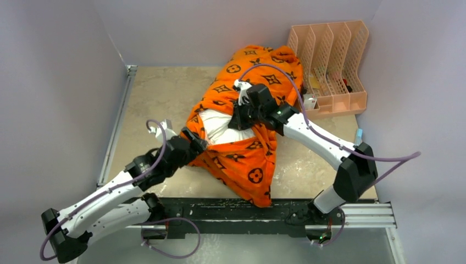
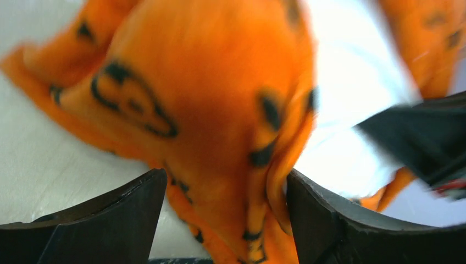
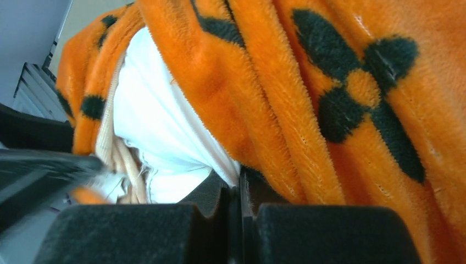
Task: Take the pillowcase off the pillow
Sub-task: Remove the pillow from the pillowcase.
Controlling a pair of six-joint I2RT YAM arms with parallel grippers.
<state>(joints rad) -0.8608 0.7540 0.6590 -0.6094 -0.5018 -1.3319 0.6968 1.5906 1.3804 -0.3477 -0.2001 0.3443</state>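
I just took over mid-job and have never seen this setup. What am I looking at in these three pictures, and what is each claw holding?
These are two robot arms, each ending in a two-finger claw. The wide picture looks down from above and behind them. The other two come from cameras on the wrists. On the table lies a white pillow, mostly inside the orange pillowcase, with a pink file rack at the back right. The left gripper has orange fabric between its spread fingers, but the blurred picture does not show whether it is pinched. The right gripper is shut at the case's opening, where the orange edge meets the white pillow. What it pinches is hidden.
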